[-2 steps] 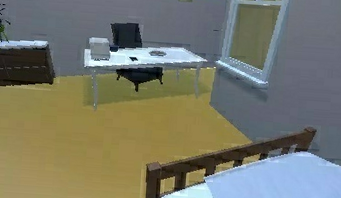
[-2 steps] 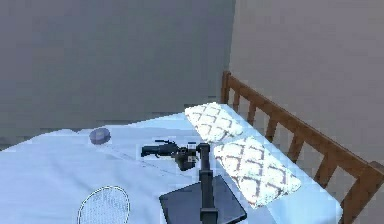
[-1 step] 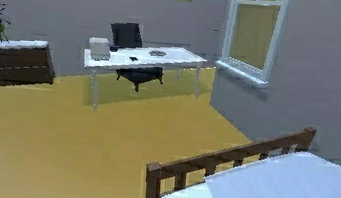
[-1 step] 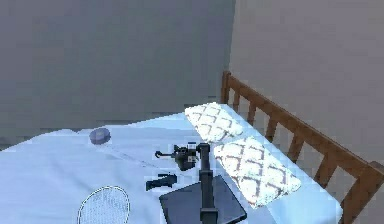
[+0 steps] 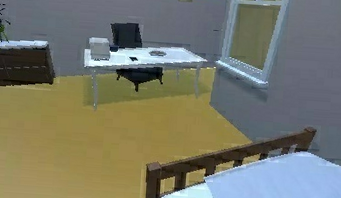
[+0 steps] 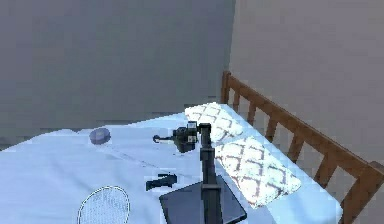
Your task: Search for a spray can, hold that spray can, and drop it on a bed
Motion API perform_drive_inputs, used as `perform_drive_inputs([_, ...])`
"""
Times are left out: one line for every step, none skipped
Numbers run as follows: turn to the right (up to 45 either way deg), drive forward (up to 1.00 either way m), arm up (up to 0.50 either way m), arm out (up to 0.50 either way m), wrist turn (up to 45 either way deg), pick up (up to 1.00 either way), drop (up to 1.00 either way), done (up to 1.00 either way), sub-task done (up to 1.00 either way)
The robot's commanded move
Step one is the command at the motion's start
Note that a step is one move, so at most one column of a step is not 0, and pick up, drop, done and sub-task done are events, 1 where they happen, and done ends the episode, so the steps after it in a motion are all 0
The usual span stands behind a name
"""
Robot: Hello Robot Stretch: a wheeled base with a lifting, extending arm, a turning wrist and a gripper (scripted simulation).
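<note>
In the arm side view my arm rises from the bottom edge over a bed (image 6: 60,165) with a pale blue sheet. My gripper (image 6: 163,137) reaches left above the sheet, near two patterned pillows (image 6: 215,118). I cannot tell whether it holds anything. A small round purple-grey thing (image 6: 99,135) lies on the sheet to the gripper's left. The same bed's wooden footboard (image 5: 236,162) fills the forward view's lower right. No shape here reads clearly as a spray can.
On the bed lie a racket (image 6: 103,205), a small dark thing (image 6: 160,182) and a dark flat slab (image 6: 190,205). A wooden headboard (image 6: 290,130) stands against the wall. Ahead are a white desk (image 5: 181,60), black chair (image 5: 129,36), dark dresser (image 5: 16,64) and window (image 5: 253,33).
</note>
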Motion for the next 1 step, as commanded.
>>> perform_drive_inputs([0.0,0.00,0.00,-0.08,0.0,0.00,0.00,0.00,0.00])
